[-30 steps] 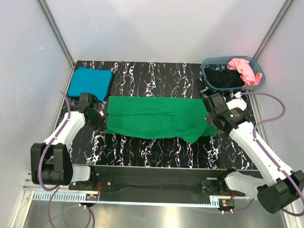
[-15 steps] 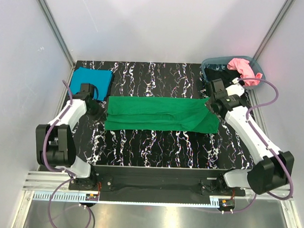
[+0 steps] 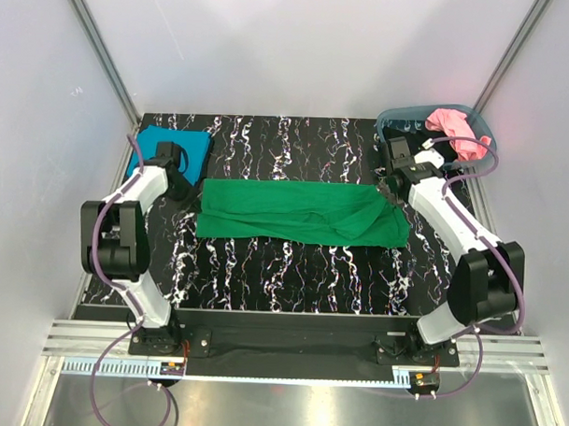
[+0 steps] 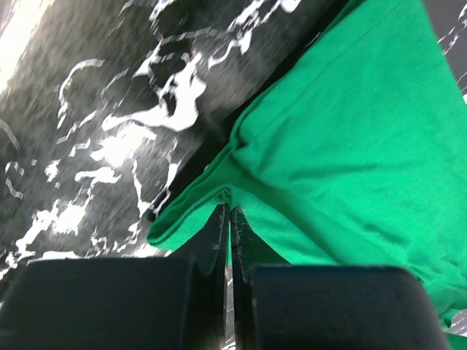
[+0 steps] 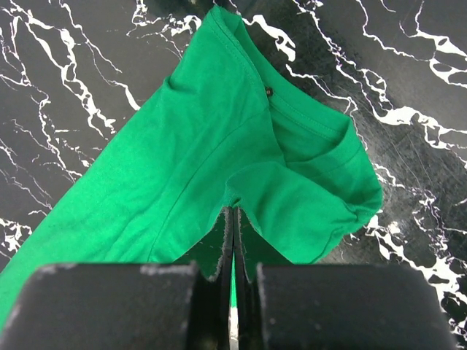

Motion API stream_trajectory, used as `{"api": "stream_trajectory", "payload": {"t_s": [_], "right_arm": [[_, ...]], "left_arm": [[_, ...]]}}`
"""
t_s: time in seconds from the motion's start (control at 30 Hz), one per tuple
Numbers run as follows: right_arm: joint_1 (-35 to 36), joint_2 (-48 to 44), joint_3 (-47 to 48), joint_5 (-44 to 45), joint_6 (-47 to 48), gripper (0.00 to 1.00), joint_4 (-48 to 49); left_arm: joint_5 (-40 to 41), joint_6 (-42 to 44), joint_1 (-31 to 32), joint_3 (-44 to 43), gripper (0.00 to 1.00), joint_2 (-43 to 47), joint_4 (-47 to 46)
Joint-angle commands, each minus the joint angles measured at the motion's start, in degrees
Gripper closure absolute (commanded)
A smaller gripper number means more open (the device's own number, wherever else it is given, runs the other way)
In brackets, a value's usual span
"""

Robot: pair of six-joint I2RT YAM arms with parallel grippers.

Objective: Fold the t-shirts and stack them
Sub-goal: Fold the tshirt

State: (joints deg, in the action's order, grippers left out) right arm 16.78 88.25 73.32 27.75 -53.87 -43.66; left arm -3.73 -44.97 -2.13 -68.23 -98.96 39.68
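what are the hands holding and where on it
Both hold the green shirt: the left hand pinches its left end, the right hand its right end near the collar.

a robotics lab test cell: plain white panel walls (image 3: 300,45) held in bare aluminium struts (image 3: 98,52) box in a small black table (image 3: 292,279) with a white marble pattern. two white-and-black robot arms, the left arm (image 3: 150,182) and the right arm (image 3: 443,214), are bolted to a black mounting bar (image 3: 289,345) at its near edge, purple cables (image 3: 92,384) loop from them, and a brushed steel sheet (image 3: 334,411) lies in front
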Motion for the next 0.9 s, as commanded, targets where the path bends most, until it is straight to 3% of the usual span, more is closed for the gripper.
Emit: {"api": "stream_trajectory", "payload": {"t_s": [0.0, 0.37, 0.87], "right_arm": [[-0.69, 1.74, 3.06, -0.06, 1.13, 1.0, 2.35], [-2.01, 9.22, 8.24, -2.96, 3.59, 1.0, 3.41], [-2.98, 11.33, 13.08, -0.5, 4.12, 1.0, 0.5]], "left_arm": [[0.73, 1.64, -0.59, -3.49, 1.0, -1.94, 0.22], [2.67, 3.75, -0.68, -8.76, 0.94, -6.69, 3.83], [3.55, 3.49, -0.59, -11.49, 1.0, -9.94, 6.37]]}}
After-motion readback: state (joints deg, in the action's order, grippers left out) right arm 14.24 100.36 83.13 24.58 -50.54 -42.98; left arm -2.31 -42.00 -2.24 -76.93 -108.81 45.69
